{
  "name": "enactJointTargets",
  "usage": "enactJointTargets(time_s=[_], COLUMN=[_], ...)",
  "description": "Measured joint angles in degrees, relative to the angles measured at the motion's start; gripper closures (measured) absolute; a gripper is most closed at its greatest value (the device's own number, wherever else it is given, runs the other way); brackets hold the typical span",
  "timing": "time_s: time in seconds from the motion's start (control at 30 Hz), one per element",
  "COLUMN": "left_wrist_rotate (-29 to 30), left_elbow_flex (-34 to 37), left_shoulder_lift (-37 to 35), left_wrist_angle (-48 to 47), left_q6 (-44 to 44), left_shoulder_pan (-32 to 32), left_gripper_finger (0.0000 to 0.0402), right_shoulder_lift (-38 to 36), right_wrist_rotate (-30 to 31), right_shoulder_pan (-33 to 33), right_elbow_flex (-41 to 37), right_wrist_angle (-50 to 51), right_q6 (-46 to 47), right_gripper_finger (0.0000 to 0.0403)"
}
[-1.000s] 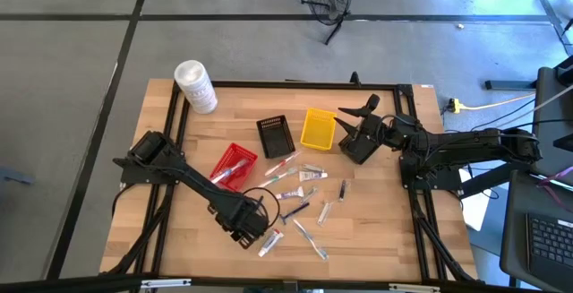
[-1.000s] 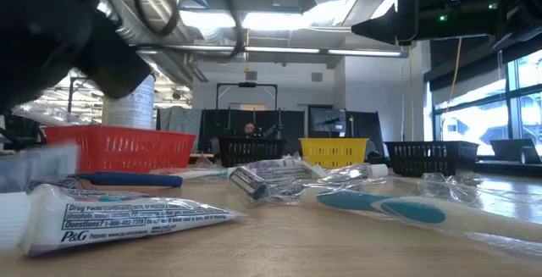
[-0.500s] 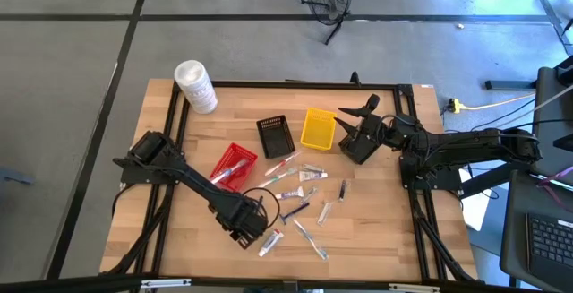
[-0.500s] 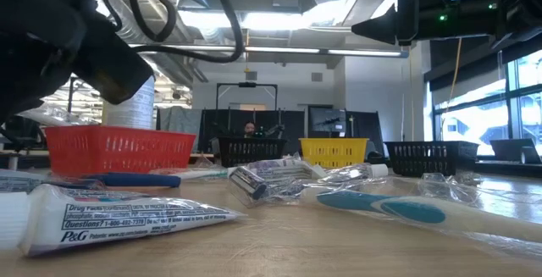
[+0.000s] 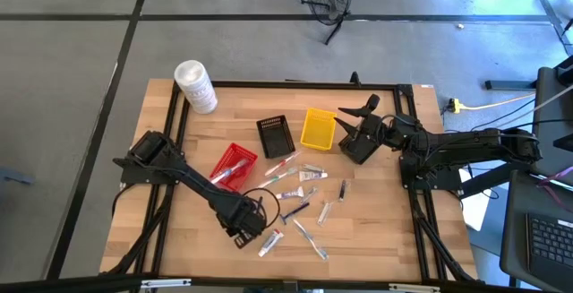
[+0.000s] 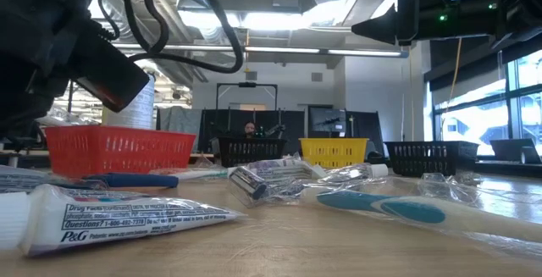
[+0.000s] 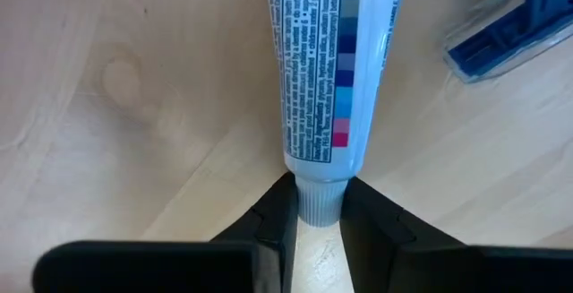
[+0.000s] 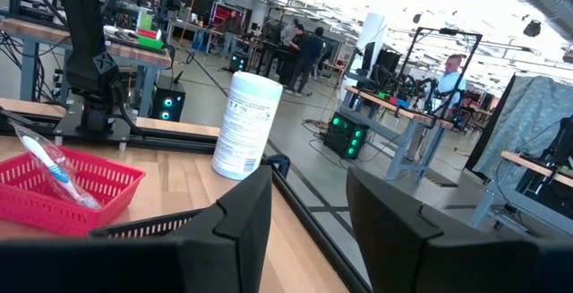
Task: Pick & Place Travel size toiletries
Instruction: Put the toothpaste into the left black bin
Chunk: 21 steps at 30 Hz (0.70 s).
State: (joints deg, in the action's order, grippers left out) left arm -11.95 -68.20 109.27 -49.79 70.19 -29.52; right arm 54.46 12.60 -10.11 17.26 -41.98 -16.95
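The toothpaste tube [image 7: 329, 69] lay flat on the wooden table [image 5: 376, 230], near the front edge — the left gripper [image 7: 315, 226] had its two fingers pinched on the tube's grey cap. The right gripper [image 8: 309, 217] hung beside the yellow basket [image 5: 318, 128], fingers apart — holding nothing.

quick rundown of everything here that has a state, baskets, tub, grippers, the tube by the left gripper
left gripper: low over the table, fingers against the cap of the toothpaste tube
toothpaste tube: lying flat on the wood
right gripper: open, empty, raised beside the yellow basket
red basket: upright, holds a wrapped toothbrush
black basket: upright
yellow basket: upright, looks empty
white tub: standing, lid on
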Motion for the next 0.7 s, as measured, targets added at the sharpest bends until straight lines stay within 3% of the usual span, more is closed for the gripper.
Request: enactJointTargets(time_s=[0.4, 0.57, 0.7], left_wrist_rotate=[1.3, 9.4, 20.9], left_elbow_flex=[0.0, 0.0, 0.0], left_shoulder_lift=[-5.0, -9.6, -12.9], left_wrist_angle=[-4.7, -6.5, -6.4], left_q6=[-1.2, -3.3, -8.8], left_shoulder_pan=[2.5, 4.8, 8.3], left_gripper_finger=[0.0336, 0.0337, 0.0337], right_shoulder_lift=[0.0, 0.0, 0.0], right_wrist_rotate=[0.0, 0.0, 0.0], right_shoulder_pan=[0.0, 0.0, 0.0], right_elbow_flex=[0.0, 0.0, 0.0], right_wrist_angle=[0.0, 0.0, 0.0], right_q6=[0.0, 0.0, 0.0], right_gripper_finger=[0.0254, 0.0254, 0.0254])
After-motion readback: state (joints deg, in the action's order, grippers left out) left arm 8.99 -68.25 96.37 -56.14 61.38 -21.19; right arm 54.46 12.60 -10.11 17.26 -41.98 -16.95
